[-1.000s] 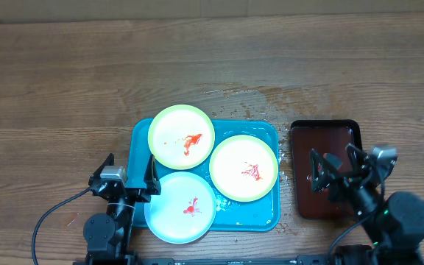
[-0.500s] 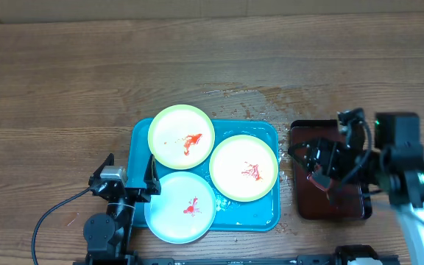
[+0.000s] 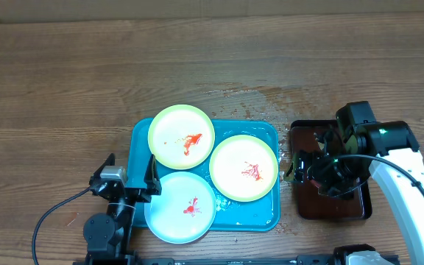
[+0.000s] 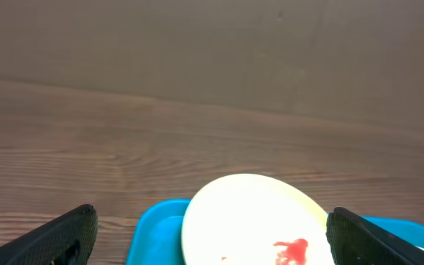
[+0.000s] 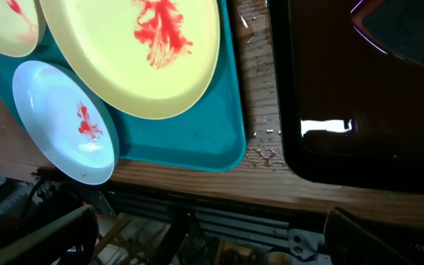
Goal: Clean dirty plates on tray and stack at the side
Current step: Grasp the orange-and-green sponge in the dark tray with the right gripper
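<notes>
Three plates with red sauce smears lie on the turquoise tray (image 3: 260, 214): a yellow-green plate (image 3: 182, 136) at the back left, a yellow-green plate (image 3: 244, 167) at the right, and a white plate (image 3: 181, 207) at the front left. My left gripper (image 3: 127, 184) is open and empty at the tray's left edge. Its wrist view shows the back plate (image 4: 256, 221) and tray (image 4: 153, 235) between the fingers (image 4: 210, 234). My right gripper (image 3: 309, 171) is open and empty over the black tray's left side. Its wrist view (image 5: 212, 235) shows the right plate (image 5: 138, 51), white plate (image 5: 68, 121) and tray (image 5: 190, 143).
A smaller black tray (image 3: 344, 210) with reddish-brown liquid stands right of the turquoise tray; it also shows in the right wrist view (image 5: 366, 96). Water drops wet the wood (image 3: 260, 96) behind the trays. The table's front edge runs just in front of both trays.
My right arm has come down and turned and now reaches over the black tray towards the turquoise tray. The left arm and the plates have not moved.
</notes>
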`<move>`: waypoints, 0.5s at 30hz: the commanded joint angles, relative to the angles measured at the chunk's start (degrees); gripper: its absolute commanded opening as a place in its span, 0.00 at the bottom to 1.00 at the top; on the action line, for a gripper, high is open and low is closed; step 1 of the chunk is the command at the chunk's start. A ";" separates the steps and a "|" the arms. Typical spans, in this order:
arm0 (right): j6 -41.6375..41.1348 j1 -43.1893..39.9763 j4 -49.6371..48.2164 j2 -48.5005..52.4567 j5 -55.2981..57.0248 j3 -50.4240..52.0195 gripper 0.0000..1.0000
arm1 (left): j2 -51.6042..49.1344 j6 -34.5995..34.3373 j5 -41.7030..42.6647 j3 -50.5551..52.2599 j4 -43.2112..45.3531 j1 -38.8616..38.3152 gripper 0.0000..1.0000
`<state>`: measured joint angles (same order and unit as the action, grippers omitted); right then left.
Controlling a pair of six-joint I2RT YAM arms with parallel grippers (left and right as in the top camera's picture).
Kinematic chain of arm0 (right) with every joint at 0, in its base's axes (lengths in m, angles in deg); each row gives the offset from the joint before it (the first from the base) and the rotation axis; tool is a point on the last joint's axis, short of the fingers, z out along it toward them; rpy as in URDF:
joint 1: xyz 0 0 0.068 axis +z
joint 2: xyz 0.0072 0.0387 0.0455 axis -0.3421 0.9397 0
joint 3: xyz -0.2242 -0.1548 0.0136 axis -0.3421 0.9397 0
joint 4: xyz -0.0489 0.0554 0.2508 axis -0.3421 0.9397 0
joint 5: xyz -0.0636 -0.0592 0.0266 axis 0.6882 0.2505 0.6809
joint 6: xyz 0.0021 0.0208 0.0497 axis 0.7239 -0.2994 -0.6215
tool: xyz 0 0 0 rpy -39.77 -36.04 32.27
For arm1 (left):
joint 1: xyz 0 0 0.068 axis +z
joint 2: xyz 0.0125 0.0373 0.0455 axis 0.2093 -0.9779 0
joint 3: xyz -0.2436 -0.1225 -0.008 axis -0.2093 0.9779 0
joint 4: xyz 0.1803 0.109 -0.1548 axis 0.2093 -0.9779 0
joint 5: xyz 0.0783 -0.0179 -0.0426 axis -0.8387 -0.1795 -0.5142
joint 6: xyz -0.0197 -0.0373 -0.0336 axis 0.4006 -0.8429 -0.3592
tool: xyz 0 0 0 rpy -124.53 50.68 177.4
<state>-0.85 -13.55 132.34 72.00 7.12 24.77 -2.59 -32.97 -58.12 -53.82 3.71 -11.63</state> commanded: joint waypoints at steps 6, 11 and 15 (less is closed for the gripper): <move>0.57 0.42 -2.21 -0.24 0.74 -1.31 1.00 | -3.30 -2.45 19.87 -1.42 -0.98 -0.11 1.00; 0.55 0.39 -3.21 -0.24 0.35 -1.31 1.00 | -11.02 -4.63 19.98 -8.48 -4.02 -0.15 1.00; 0.52 0.39 -3.69 -0.24 -1.64 -1.31 1.00 | -21.35 -4.59 22.25 -18.23 -4.72 -0.17 1.00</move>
<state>-0.68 -13.52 129.07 72.00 6.90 24.75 -18.55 -36.25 -39.70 -64.42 -1.12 -11.63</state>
